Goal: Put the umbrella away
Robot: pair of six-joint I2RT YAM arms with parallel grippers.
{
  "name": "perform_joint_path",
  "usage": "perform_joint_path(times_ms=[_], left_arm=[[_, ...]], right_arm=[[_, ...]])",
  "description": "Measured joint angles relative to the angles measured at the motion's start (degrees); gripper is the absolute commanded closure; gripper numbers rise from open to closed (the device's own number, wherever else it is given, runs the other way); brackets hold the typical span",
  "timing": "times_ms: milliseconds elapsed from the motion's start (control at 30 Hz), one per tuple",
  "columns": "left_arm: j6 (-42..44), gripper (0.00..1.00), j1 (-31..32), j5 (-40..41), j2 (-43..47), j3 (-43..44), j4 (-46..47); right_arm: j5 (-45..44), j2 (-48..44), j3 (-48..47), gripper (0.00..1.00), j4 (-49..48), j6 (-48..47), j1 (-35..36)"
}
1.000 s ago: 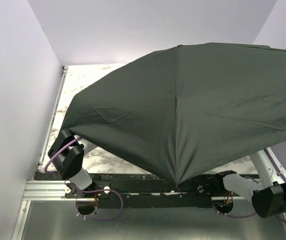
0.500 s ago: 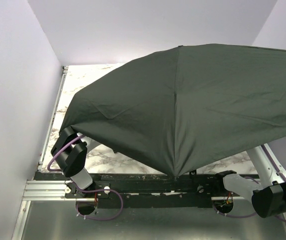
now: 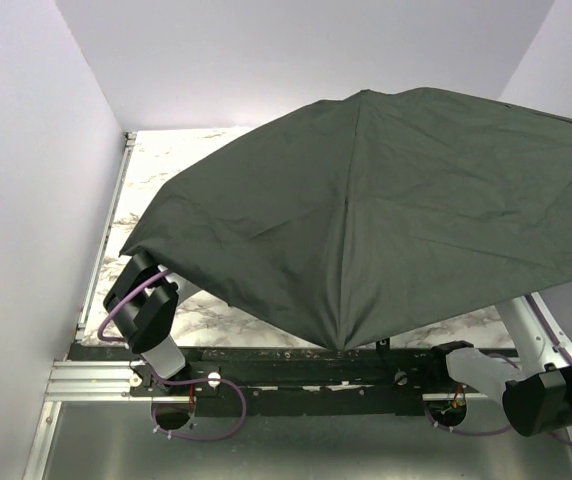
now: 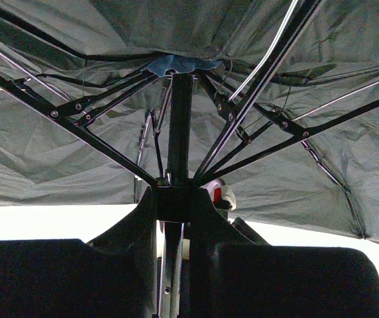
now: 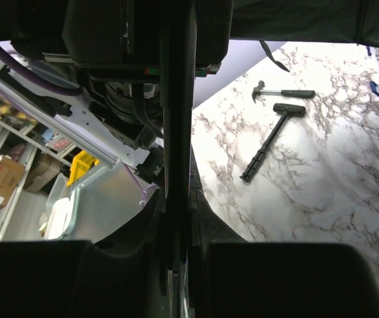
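Note:
The umbrella stands open, and its dark grey-green canopy spreads over most of the table in the top view and hides both grippers there. In the left wrist view I look up at its black ribs and shaft. My left gripper is shut on the shaft, at the runner where the ribs meet. In the right wrist view my right gripper is shut on the umbrella's black shaft, which runs straight up between its fingers.
On the marble table lie a small hammer and a black-handled tool, beyond my right gripper. Lilac walls close in the left and the back. The arms' bases sit at the near edge.
The canopy has tilted: its near tip has drawn back from the base rail and its left edge has shifted. My left arm has moved slightly right under the canopy's edge.

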State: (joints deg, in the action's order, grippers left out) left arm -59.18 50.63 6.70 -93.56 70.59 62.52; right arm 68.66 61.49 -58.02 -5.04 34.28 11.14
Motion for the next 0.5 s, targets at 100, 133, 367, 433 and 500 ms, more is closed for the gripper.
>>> perform_joint_path(times_ms=[100, 133, 367, 433, 500], left_arm=[[0.0, 1.00, -0.1, 0.0, 0.0, -1.2, 0.3], [0.0, 1.00, -0.1, 0.0, 0.1, -1.8, 0.5], [0.0, 1.00, 1.7, 3.0, 2.3, -9.8, 2.4], [-0.3, 1.00, 3.0, 6.2, 2.5, -13.2, 4.3], [-0.8, 1.00, 4.4, 9.3, 2.3, -15.5, 5.5]], right_arm=[[-1.2, 0.0, -0.4, 0.99, 4.1, -3.8, 0.0], [-1.9, 0.0, -0.8, 0.99, 6.0, -5.2, -0.1], [-7.2, 1.1, -4.1, 0.99, 19.6, -14.6, -0.3], [-7.9, 1.9, -4.5, 0.99, 22.2, -16.3, -0.4], [-7.9, 2.7, -4.5, 0.99, 24.9, -17.5, -0.4]])
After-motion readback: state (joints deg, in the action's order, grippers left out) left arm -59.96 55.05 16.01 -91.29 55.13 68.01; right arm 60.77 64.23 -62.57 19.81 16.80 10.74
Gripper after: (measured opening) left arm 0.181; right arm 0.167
